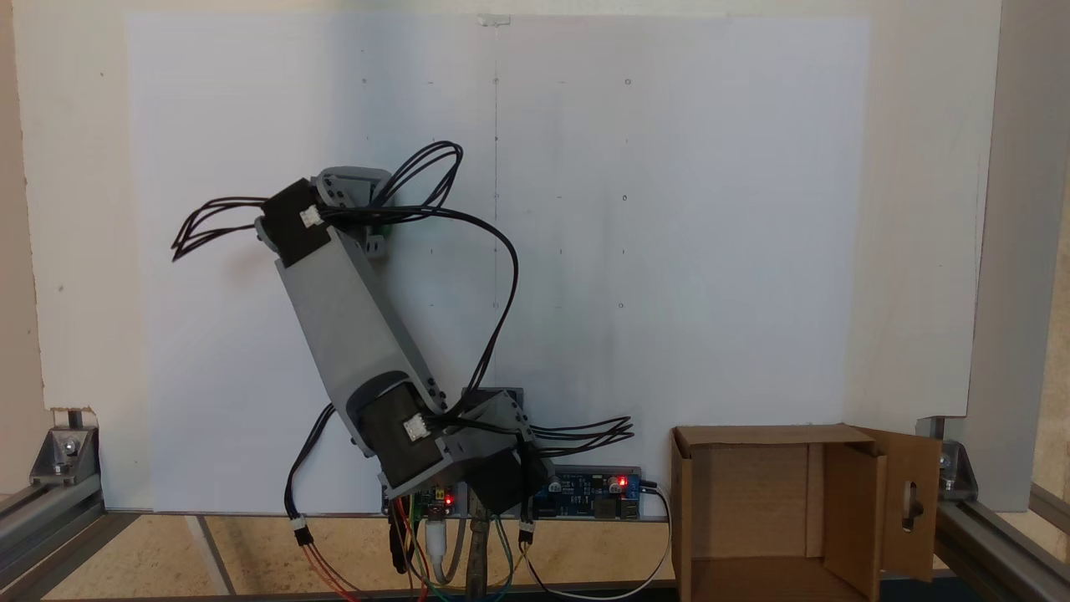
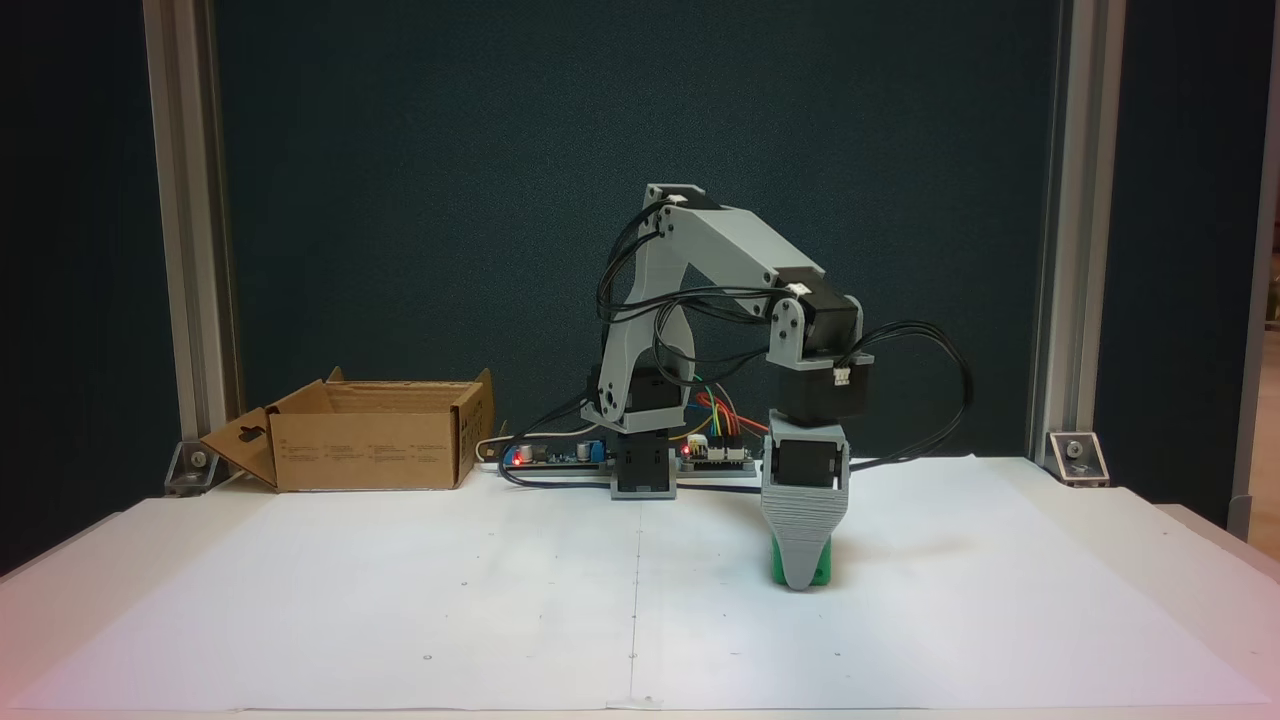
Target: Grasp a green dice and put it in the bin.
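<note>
White paper (image 2: pixel 450 600): arm bent down, tool (image 2: pixel 800 575) upright over green dice (image 2: pixel 779 567); open or shut cannot be told.

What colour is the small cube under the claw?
Bright green. The green dice shows best in a fixed view from the front, partly behind the grey claw.

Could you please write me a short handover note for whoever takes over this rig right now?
Pincer: lowered to the white paper, pointing straight down over the green dice; one jaw hides the other, so open or shut cannot be told.
Green dice: on the paper, right of the arm's base in that fixed view, with green showing on both sides of the front jaw.
Bin: open cardboard box at the far left in that view, well apart from the dice.
Done: approach to the dice; whether the grip is made cannot be told.
Left: lift, carry to the bin, release.
</note>
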